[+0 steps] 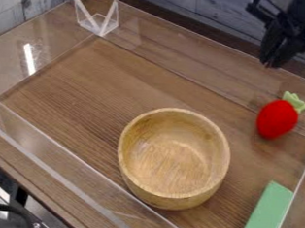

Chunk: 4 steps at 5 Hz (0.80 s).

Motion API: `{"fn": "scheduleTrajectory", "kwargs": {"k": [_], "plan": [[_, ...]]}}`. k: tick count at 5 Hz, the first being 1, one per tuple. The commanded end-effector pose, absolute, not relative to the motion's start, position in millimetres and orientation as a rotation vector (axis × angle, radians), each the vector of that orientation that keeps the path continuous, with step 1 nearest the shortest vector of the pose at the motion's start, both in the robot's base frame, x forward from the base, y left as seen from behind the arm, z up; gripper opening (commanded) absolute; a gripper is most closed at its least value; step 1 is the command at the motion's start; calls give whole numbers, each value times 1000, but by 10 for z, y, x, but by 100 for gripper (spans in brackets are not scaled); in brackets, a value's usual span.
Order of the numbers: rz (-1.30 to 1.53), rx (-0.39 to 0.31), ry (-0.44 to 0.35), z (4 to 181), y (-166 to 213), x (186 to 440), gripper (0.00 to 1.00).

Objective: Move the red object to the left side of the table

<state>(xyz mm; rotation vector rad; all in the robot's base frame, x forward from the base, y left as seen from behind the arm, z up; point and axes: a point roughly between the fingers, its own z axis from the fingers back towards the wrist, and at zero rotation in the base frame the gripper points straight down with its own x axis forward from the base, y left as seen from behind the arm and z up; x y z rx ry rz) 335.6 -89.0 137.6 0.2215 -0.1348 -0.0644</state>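
My gripper hangs at the top right of the view, high above the table and well apart from everything on it; it shows only as a dark, slightly blurred shape whose narrow lower end points down. My fingers look drawn close together, with no clear gap showing between them and nothing caught there, though the blur keeps me from being sure how tightly they meet. The red object, a small strawberry with a green leafy top, lies on the dark wood-grain surface near the right edge, below my gripper in the picture and not touching it. Its leafy end points up and to the right, toward the clear wall on that side. A round wooden bowl sits upright near the middle of the table, toward the front, to the left of the strawberry and clearly apart from it; its inside is bare wood. A flat green block lies at the lower right corner, running slantwise toward the bottom edge of the view, just beside the bowl and below the strawberry. Low clear walls stand along the edges, and a small clear bracket stands at the far left corner
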Motion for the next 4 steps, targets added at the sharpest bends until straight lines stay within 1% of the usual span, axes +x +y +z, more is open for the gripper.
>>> {"fn": "scheduleTrajectory", "kwargs": {"k": [1, 2, 4], "plan": [[-32, 195, -149, 1259, -888, 3358, 100], [-43, 184, -160, 998, -923, 3376, 100], [-214, 139, -203, 743, -1055, 3508, 100]]}}
